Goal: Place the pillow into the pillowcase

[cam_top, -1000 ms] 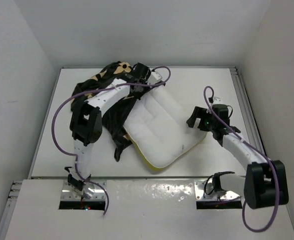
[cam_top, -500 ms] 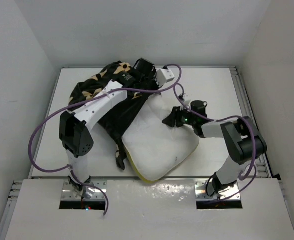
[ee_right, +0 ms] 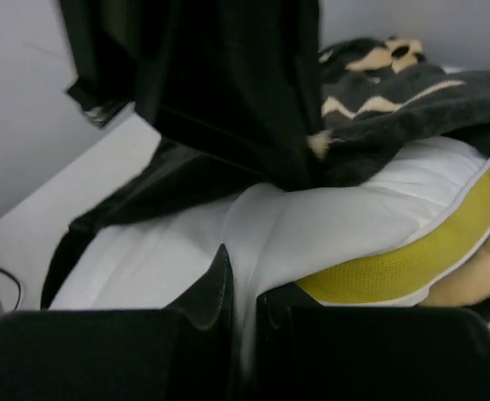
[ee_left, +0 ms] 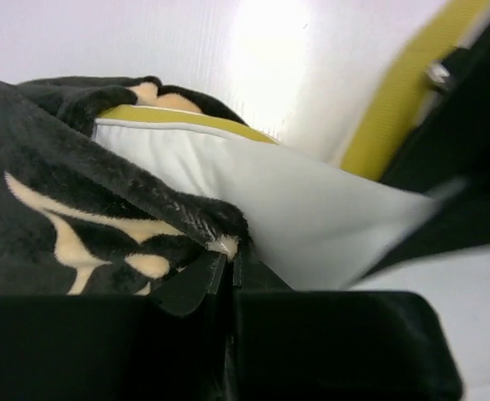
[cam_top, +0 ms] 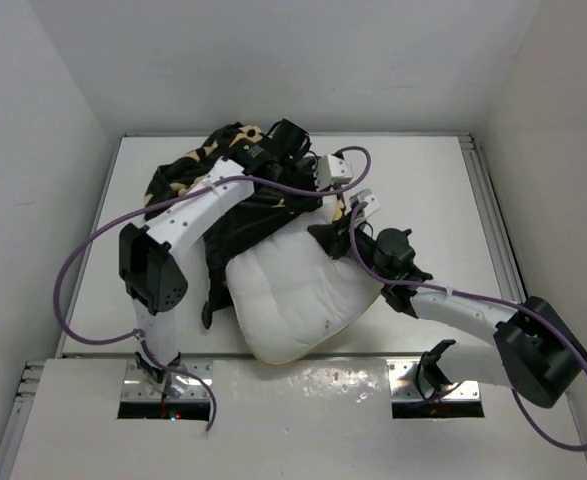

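Pillow (cam_top: pixel 293 295) far corner under pillowcase (cam_top: pixel 241 226)

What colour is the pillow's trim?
Yellow trim on the white pillow; best in the right wrist view.

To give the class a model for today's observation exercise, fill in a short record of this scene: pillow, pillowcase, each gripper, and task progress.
pillow: white with yellow trim, lying on the table, mostly uncovered
pillowcase: black with tan print, bunched over the pillow's far end
left gripper: shut on the pillowcase edge
right gripper: shut on a fold of the pillow
task progress: pillow not yet inside the pillowcase
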